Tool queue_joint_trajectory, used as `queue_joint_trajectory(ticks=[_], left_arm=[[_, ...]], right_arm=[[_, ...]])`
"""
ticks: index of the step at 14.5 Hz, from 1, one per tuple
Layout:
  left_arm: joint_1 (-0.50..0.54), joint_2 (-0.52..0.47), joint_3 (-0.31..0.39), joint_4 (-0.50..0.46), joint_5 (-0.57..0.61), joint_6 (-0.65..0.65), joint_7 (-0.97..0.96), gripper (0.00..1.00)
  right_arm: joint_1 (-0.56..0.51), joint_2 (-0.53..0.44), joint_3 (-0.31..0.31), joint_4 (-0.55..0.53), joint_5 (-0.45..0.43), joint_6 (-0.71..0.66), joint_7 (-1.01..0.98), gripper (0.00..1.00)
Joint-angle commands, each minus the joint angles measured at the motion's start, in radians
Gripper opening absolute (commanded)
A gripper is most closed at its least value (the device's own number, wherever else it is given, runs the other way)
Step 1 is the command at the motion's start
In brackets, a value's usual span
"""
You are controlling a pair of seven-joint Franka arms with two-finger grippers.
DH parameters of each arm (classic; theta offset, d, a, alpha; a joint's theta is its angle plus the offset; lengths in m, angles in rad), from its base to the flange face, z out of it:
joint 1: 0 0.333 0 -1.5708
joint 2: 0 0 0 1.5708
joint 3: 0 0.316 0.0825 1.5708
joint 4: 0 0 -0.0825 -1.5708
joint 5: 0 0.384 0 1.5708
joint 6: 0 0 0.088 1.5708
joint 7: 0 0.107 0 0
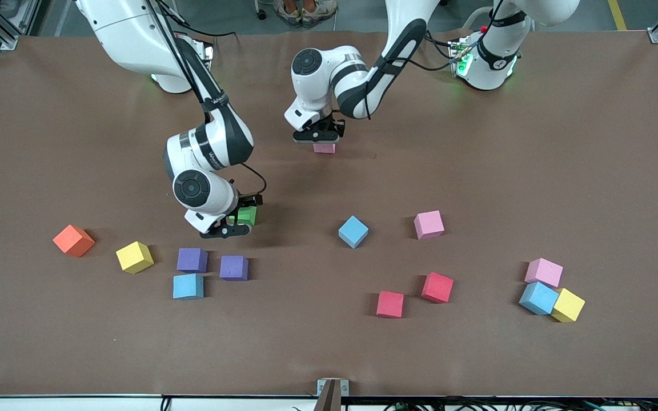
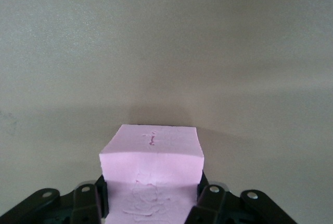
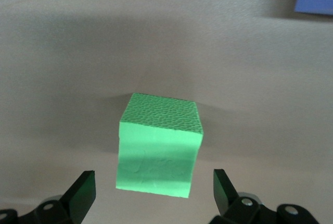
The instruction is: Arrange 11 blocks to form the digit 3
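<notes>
Nearest the front cam: two red blocks (image 1: 390, 303) w/ a yellow block (image 1: 568, 305) and a light blue block (image 1: 538, 298) touching, toward the left arm's end. No box or tray anywhere; blocks lie loose on the table (image 1: 329, 354), no digit 3 built yet. Farther from the reds: two purple blocks (image 1: 192, 260), then the green block (image 1: 247, 215). The right gripper (image 1: 232, 225) is above the green block, fingers (image 3: 83, 195) apart, not touching it. Farthest from the reds, the left gripper (image 1: 319, 137) is clamped on a pink block (image 2: 151, 153), mostly hidden by the arm in front view
</notes>
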Motion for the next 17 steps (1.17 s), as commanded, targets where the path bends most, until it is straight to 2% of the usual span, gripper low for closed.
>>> queue_joint_trajectory(ticks=[1, 3, 4, 5, 6, 7, 11, 14, 15, 17], left_arm=[[0.005, 0.015, -0.005, -0.002, 0.004, 0.036, -0.018, 0.02], [0.005, 0.022, -0.005, 0.001, 0.004, 0.038, -0.018, 0.08], [0.007, 0.019, -0.005, 0.001, 0.004, 0.038, -0.020, 0.25], [0.008, 0.017, -0.005, 0.001, 0.004, 0.038, -0.020, 0.48], [0.010, 0.017, -0.005, 0.002, 0.004, 0.038, -0.019, 0.82], [0.010, 0.014, -0.005, 0.002, 0.004, 0.036, -0.020, 1.00], [0.008, -0.017, -0.009, 0.022, 0.004, 0.015, -0.047, 1.00], [0.011, -0.070, -0.017, 0.024, 0.002, -0.022, -0.063, 1.00], [0.016, -0.093, -0.016, 0.022, 0.002, -0.040, -0.061, 1.00], [0.042, -0.121, -0.015, 0.022, 0.001, -0.060, -0.061, 1.00]], right_arm=[[-0.002, 0.008, 0.008, -0.012, 0.029, 0.020, -0.018, 0.99], [-0.002, 0.011, 0.008, -0.012, 0.029, 0.020, -0.018, 0.98], [-0.002, 0.011, 0.008, -0.012, 0.029, 0.021, -0.018, 0.97], [-0.004, 0.020, 0.008, -0.010, 0.029, 0.023, -0.018, 0.97], [-0.007, 0.025, 0.008, -0.009, 0.031, 0.023, -0.018, 0.94], [-0.005, 0.026, 0.008, -0.009, 0.031, 0.023, -0.018, 0.91], [-0.005, 0.037, 0.008, -0.009, 0.031, 0.027, -0.016, 0.81], [-0.002, 0.048, 0.008, -0.006, 0.035, 0.027, -0.016, 0.64], [-0.002, 0.048, 0.008, -0.006, 0.037, 0.027, -0.018, 0.57], [-0.010, 0.048, 0.008, -0.004, 0.037, 0.026, -0.015, 0.30]])
